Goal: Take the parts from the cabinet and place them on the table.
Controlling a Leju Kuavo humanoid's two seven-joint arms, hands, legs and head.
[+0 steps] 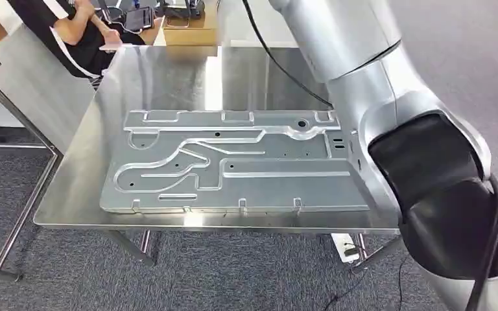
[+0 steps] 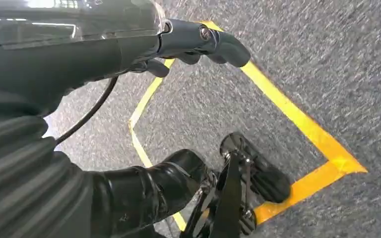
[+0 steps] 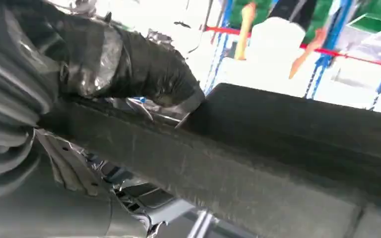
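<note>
Stamped metal part (image 1: 233, 162) lies flat on the steel table (image 1: 168, 78), near its front edge. Right hand (image 3: 144, 74) rests its thumb on the part's dark edge; whether it grips, cannot tell. Left hand (image 2: 198, 44) hangs over carpet, fingers curled, holding nothing.

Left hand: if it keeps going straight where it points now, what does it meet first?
Probably the grey carpet. The left hand hangs toward the floor near the yellow tape, with nothing visible between. Depth is unclear.
</note>
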